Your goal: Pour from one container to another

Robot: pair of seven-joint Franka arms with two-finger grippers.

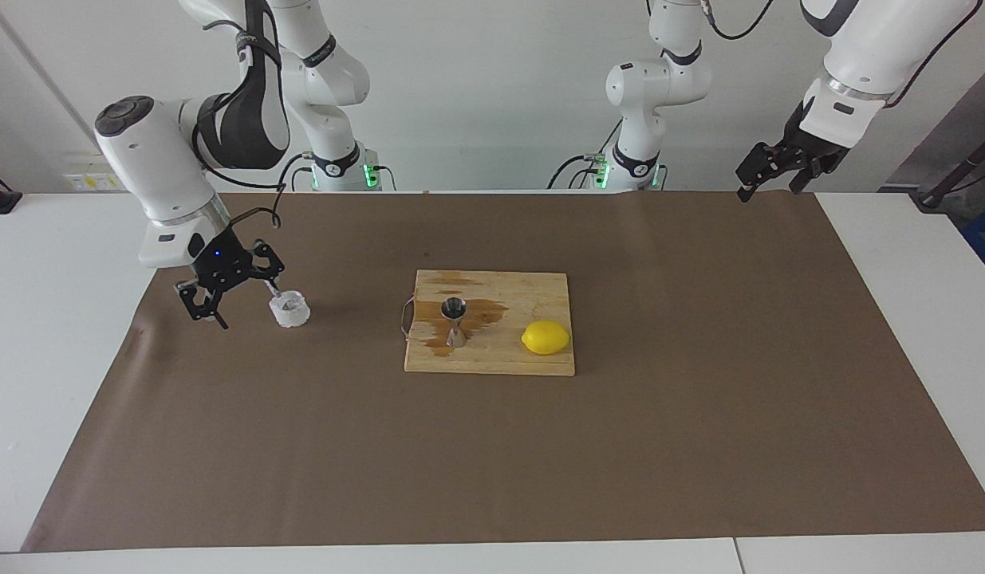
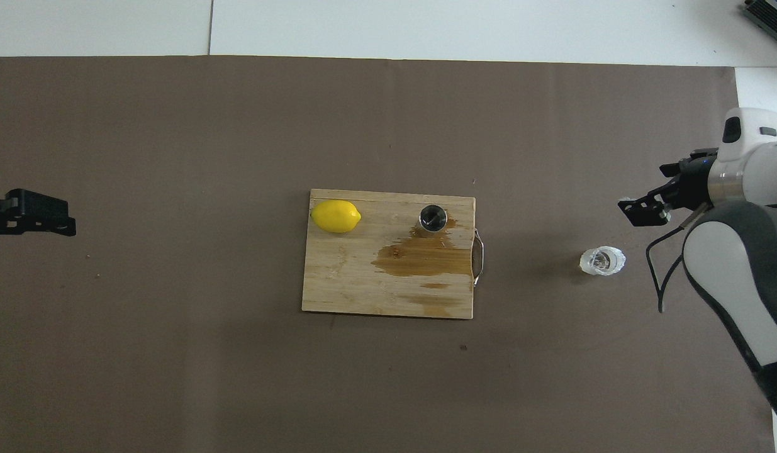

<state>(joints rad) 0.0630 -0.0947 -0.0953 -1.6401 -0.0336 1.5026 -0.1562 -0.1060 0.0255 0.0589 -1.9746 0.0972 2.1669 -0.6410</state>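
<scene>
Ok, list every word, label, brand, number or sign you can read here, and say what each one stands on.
None can be read.
Wall plate toward the right arm's end: yellow stickers, too small to read.
Arm bases: dark bands with marks, too blurred to read.
Cup, jigger, lemon, board: no print visible.
</scene>
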